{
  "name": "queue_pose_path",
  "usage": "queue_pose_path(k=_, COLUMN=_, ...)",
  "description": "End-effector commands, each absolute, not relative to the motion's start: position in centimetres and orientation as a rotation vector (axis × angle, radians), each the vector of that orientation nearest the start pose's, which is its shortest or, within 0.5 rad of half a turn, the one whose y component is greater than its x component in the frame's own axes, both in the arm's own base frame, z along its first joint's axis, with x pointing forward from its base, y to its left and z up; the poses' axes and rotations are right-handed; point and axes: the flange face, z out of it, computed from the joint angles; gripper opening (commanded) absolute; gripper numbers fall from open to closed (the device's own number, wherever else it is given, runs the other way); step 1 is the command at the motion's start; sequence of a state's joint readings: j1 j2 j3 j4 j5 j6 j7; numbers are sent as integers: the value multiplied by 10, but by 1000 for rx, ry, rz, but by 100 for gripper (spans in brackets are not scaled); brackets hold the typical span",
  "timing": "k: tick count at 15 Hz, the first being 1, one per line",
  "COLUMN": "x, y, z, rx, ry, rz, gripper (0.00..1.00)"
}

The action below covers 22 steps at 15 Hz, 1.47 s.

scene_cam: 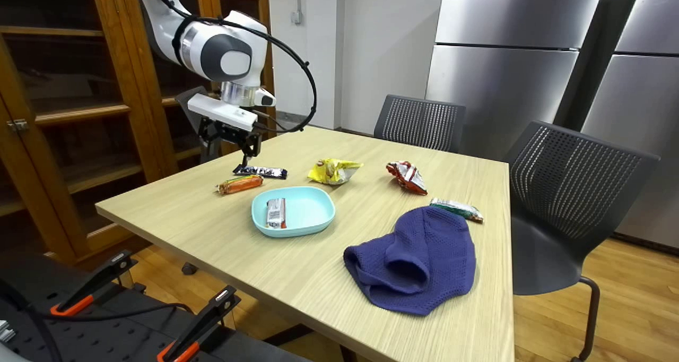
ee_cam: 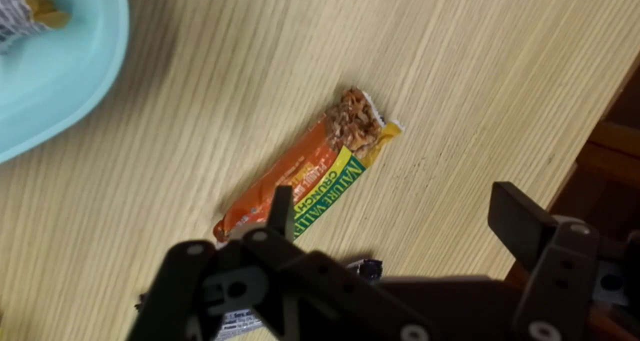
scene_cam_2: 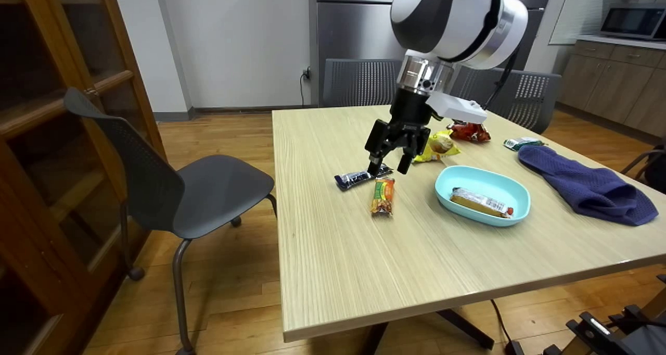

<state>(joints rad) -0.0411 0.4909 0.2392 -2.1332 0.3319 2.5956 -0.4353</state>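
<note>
My gripper [scene_cam_2: 388, 166] is open and empty above the table. In the wrist view its fingers [ee_cam: 394, 201] are wide apart, and the left one overlaps an orange granola bar [ee_cam: 280, 181]. The orange bar lies on the table in both exterior views [scene_cam: 241, 184] [scene_cam_2: 383, 194]. A dark-wrapped bar [scene_cam_2: 359, 179] lies beside it, close under the fingers; in the wrist view the gripper hides most of it. A light blue tray [scene_cam: 326, 221] holds a white-and-brown wrapped bar [scene_cam_2: 478, 201]. The tray edge shows in the wrist view [ee_cam: 107, 71].
A yellow snack bag [scene_cam: 333, 172], a red snack bag [scene_cam: 407, 177] and a green-and-white packet [scene_cam: 457, 209] lie on the table. A crumpled blue cloth [scene_cam: 445, 256] lies near the packet. Grey chairs [scene_cam: 562, 203] [scene_cam_2: 218, 188] stand around the table.
</note>
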Motion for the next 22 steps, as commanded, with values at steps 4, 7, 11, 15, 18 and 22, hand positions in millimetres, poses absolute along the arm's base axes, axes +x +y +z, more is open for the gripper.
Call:
queue_pose_path(k=4, x=596, y=116, z=150, rx=-2852, ry=-124, rz=26, gripper=100)
queue_pose_path(k=7, x=594, y=116, z=141, rx=-2881, ry=-13, rz=58, gripper=100)
queue_pose_path(k=11, x=590, y=117, z=138, rx=-2898, ry=99, rz=81, gripper=100)
queue_pose_path(k=15, x=589, y=110, z=130, rx=-2900, ry=201, rz=128, gripper=100)
queue_pose_path(k=18, x=588, y=101, z=123, rx=-2901, ry=271, rz=140, gripper=100)
queue_pose_path(k=22, x=584, y=104, z=117, rx=-2912, ry=234, rz=180, gripper=100)
